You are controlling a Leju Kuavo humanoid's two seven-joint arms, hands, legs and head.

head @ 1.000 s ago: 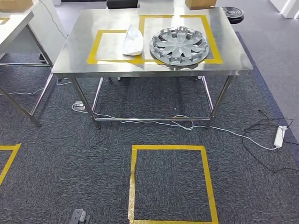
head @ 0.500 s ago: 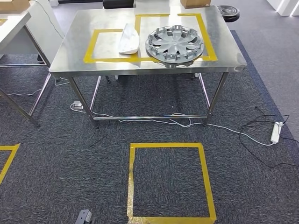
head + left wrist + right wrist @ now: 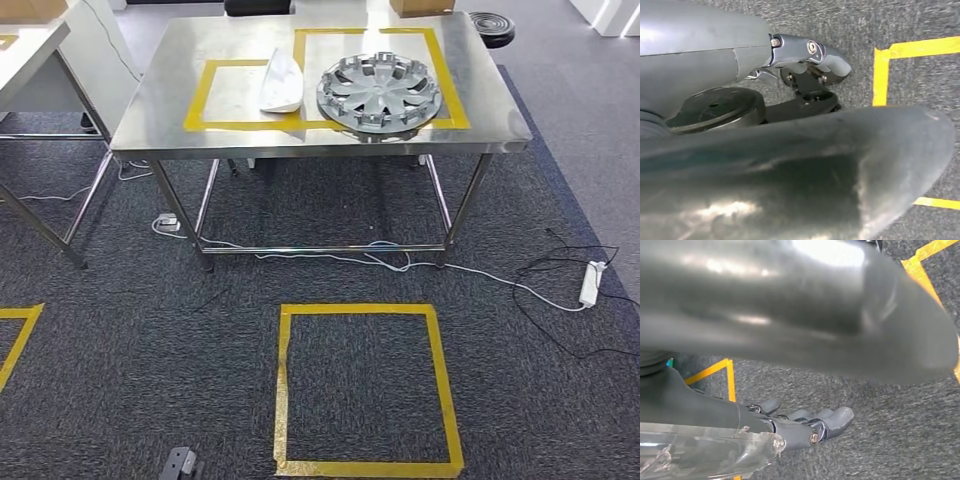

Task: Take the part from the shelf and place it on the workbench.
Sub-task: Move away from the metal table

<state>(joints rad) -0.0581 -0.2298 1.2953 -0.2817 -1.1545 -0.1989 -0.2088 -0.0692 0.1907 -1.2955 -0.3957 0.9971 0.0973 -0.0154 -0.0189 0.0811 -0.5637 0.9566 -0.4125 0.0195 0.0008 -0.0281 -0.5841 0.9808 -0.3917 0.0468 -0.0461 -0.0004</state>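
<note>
A silver wheel cover point(image 3: 379, 93) lies on the steel workbench point(image 3: 166, 90), inside the right yellow-taped rectangle. A white curved part point(image 3: 282, 82) lies beside it, on the edge of the left taped rectangle. My left hand point(image 3: 810, 75) hangs over the dark carpet with nothing in it, its thumb and dark fingers loosely apart. My right hand point(image 3: 813, 425) also hangs over the carpet, with its fingers stretched out and nothing in it. Both hands are far from the workbench.
A yellow taped square point(image 3: 362, 390) marks the carpet in front of the workbench. Cables and a white power strip point(image 3: 589, 284) lie on the floor at right. A second table point(image 3: 30, 50) stands at left. A black round object point(image 3: 492, 25) sits beyond the workbench's far right corner.
The whole picture has shifted a little, so the camera moved. The wheel cover and the white part lie on the workbench as before.
</note>
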